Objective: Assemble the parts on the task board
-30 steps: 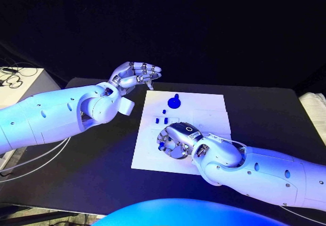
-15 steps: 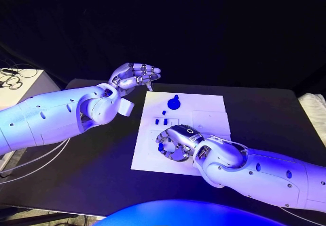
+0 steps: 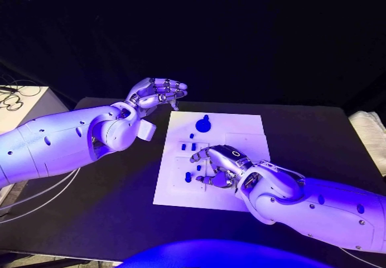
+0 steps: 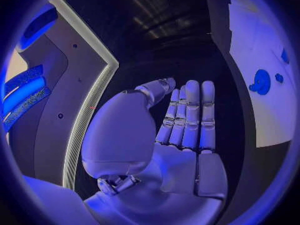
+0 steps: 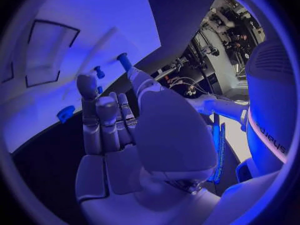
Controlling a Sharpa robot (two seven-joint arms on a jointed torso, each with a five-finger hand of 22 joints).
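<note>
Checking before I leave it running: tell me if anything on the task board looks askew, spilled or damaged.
Nothing stands out. The task board lies flat on the table, blue parts on it. The right hand is over the board; the left hand is raised beside it.

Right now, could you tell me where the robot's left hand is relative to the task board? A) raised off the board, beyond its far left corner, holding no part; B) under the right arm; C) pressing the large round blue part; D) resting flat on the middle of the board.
A: in the head view the left hand is raised past the far left corner of the task board, and the left wrist view shows its palm bare.
</note>
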